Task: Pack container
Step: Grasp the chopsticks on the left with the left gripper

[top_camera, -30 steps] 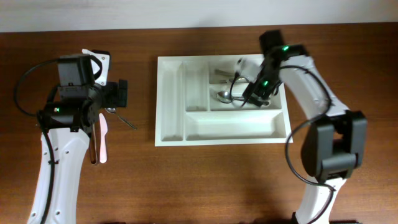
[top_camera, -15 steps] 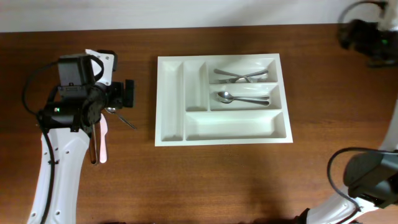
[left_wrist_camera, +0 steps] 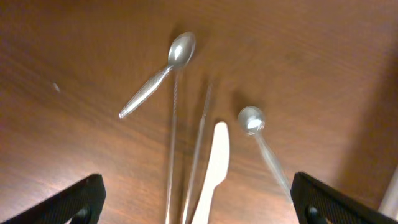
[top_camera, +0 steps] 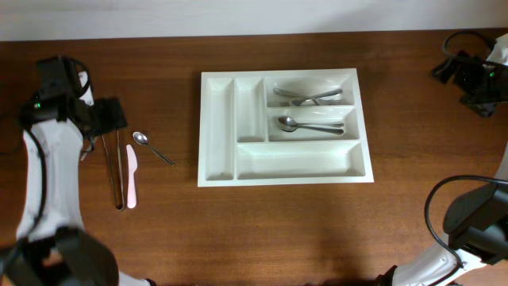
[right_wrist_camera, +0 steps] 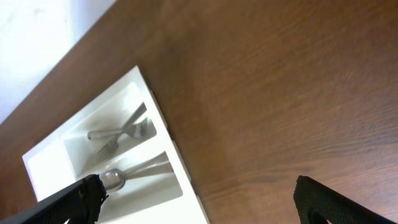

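Holds the left tool [left_wrist_camera: 200, 198] spread wide over a loose spoon [left_wrist_camera: 250, 119] and a knife [left_wrist_camera: 217, 155] lying lengthwise to the wrist on the surface [top_camera: 278, 230]. Places the part-filled tray [top_camera: 216, 127] off to the right. Holds the right tool [right_wrist_camera: 198, 198] spread too, well away; favours the left.

Overhead looks straight down on the whole worktop [top_camera: 317, 230]. The left wrist camera sits close above the plastic knife [left_wrist_camera: 214, 155], just ahead of the left hand [left_wrist_camera: 198, 193]. The right wrist camera views the container [right_wrist_camera: 161, 121] obliquely from farther off. Overhead shares those 2 things.
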Robot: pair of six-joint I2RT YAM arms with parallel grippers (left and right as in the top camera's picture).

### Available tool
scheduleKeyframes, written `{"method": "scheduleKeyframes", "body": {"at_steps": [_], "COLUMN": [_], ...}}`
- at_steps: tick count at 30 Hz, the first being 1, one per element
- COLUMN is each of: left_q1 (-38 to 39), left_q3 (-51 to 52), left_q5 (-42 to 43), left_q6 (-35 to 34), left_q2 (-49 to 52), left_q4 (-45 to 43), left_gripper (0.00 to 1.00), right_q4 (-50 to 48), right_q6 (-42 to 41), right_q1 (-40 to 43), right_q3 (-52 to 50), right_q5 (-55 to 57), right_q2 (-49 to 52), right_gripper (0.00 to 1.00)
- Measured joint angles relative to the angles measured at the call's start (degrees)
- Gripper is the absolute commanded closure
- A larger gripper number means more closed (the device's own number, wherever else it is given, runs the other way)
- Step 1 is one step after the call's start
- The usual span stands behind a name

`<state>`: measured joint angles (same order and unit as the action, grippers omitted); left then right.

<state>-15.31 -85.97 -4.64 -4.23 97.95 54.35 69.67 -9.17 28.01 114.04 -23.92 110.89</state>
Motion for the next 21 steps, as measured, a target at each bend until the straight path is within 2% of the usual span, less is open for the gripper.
{"method": "scheduleKeyframes", "body": {"at_steps": [6,12,19,21], "left_q1": [-2.86,-5.77,-7.43,-7.43], "left_q3": [-0.07,-0.09,-0.31,-0.57], "left_q5": [1.16,1.38,1.44,1.46], "left_q6": [-0.04,0.04,2.64,3.19], "left_q2": [9.09,15.17,17.62,18.91], "left_q4": [2.45,2.67,1.38,1.33], "left_gripper": [0.21,0.24,0.26,0.32], "right_q4": [1.38,2.8,3.78,4.02], "right_q6": [-0.11,-0.11,-0.13,-0.11], "right_q1": [-0.74,-0.74,-0.74,-0.74], "right_q3": [-0.07,-0.07,-0.07,-0.07], "right_q5": [-0.22,-0.22,-0.22,-0.22], "right_q2": [0.02,0.02,0.02,0.02], "right_gripper": [0.01,0.01,0.01,0.01]}}
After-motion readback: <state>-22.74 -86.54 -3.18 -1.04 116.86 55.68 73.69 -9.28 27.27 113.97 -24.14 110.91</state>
